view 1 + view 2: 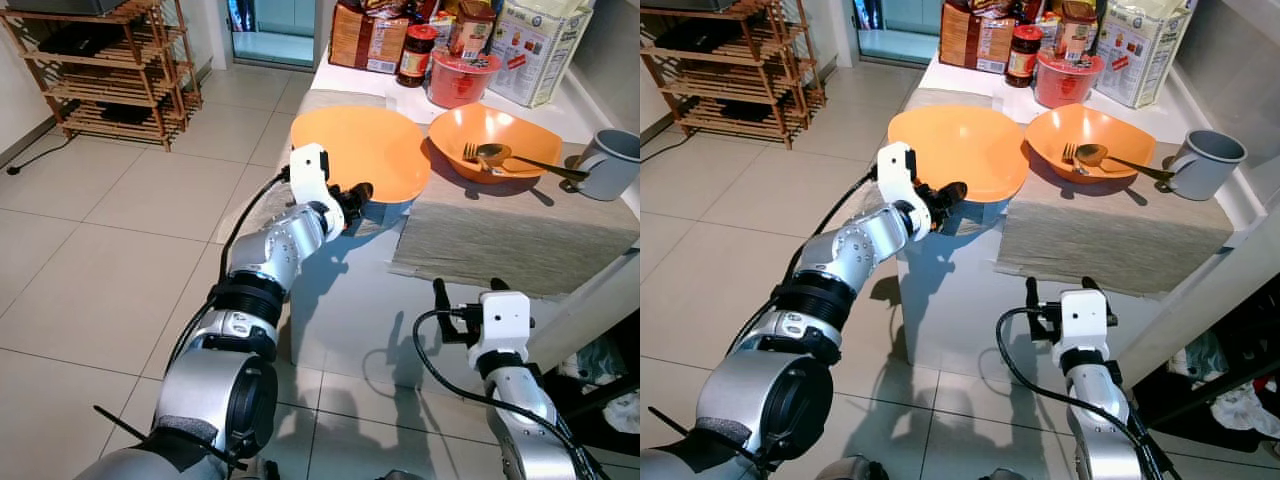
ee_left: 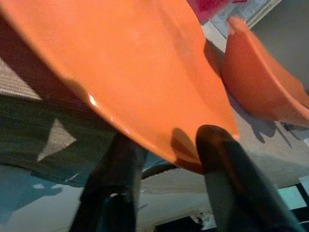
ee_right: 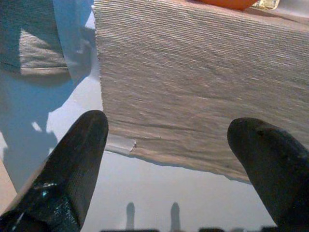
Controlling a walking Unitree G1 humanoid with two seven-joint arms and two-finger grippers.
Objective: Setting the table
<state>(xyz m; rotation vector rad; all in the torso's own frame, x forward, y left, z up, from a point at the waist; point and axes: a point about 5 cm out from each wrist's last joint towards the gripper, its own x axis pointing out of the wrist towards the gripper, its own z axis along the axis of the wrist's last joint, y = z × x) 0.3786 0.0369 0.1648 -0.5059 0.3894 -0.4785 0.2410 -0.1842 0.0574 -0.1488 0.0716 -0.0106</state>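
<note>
An orange plate [image 1: 360,148] hovers over the near left corner of the white table [image 1: 345,300], tilted a little. My left gripper [image 1: 357,196] is shut on its near rim, one finger above and one below, seen close in the left wrist view [image 2: 169,139]. To the right, an orange bowl [image 1: 495,140] with a fork and a spoon [image 1: 492,154] in it rests on a grey placemat [image 1: 510,235]. A grey mug [image 1: 610,163] stands at the mat's right end. My right gripper [image 1: 468,288] is open, low in front of the table, facing the hanging mat edge [image 3: 193,96].
Food packets [image 1: 365,35], a jar [image 1: 417,55] and a red tub [image 1: 460,78] crowd the back of the table. A wooden rack [image 1: 110,70] stands on the tiled floor [image 1: 110,250] at the far left. Dark clutter [image 1: 600,370] lies under the table's right side.
</note>
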